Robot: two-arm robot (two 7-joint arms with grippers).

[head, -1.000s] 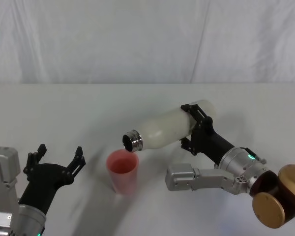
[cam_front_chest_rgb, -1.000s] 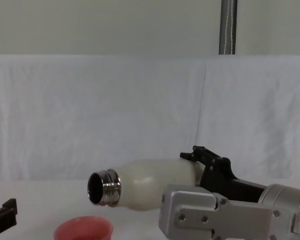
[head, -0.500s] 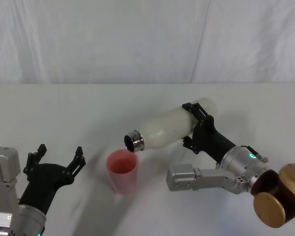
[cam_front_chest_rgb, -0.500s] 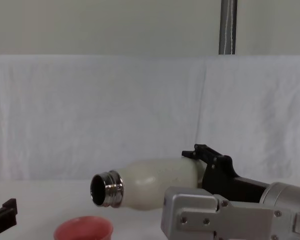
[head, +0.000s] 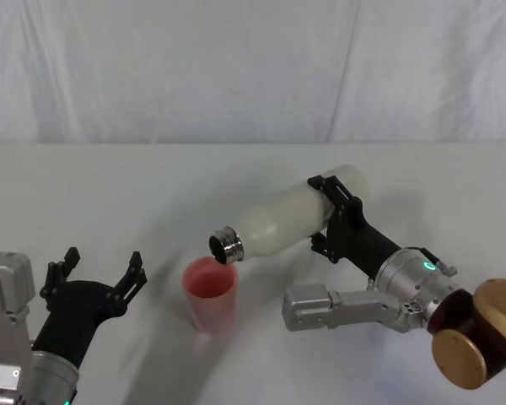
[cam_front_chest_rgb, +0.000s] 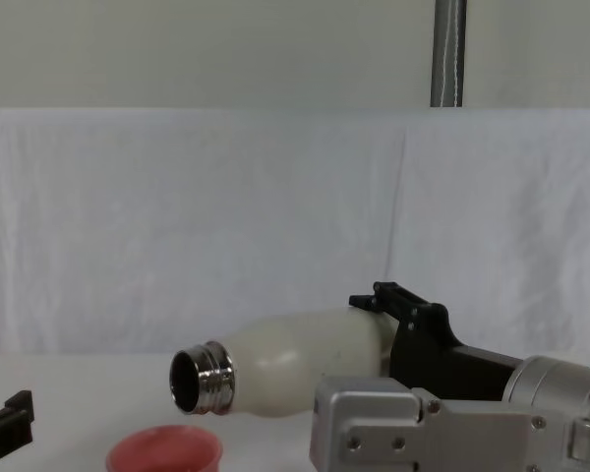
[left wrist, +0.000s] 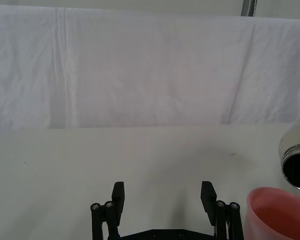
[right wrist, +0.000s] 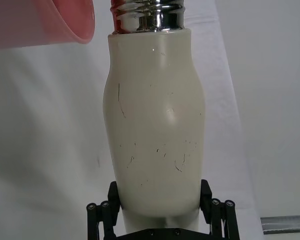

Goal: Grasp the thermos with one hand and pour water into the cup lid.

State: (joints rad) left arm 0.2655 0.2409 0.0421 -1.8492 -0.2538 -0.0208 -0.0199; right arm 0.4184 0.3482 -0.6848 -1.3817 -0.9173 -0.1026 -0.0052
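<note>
Right end effector [head: 331, 217]: clenched on the base end of the thermos [head: 285, 218], fingers either side of the cream body, seen centre-right in the head view. In the right wrist view the fingers [right wrist: 100, 214] straddle the bottle's lower body.

Thermos: held nearly horizontal, steel neck [head: 225, 245] pointing toward lower left of the head frame, mouth just above the far rim of the cup lid [head: 209, 292].

Change over the last second: the neck shifted slightly right at the half-second mark, and now sits lower and more nose-down than in either earlier frame. Chest view confirms it: the mouth [cam_front_chest_rgb: 201, 379] tips further down toward the pink rim [cam_front_chest_rgb: 164, 449]. You are deepening the tilt, so the pour is under way or about to start. No water stream can be made out at the mouth; cannot tell whether liquid is in the cup.

Cup lid: upright on the white desk [head: 110, 194], lower centre-left of the head frame, not touched by either end effector.

Left end effector [head: 99, 274]: released, fingers spread, parked low at lower left, just beside the cup lid and apart from it.

Watch: mouth sits over the rim edge, not the cup centre, so spill is likely if flow comes fast.
</note>
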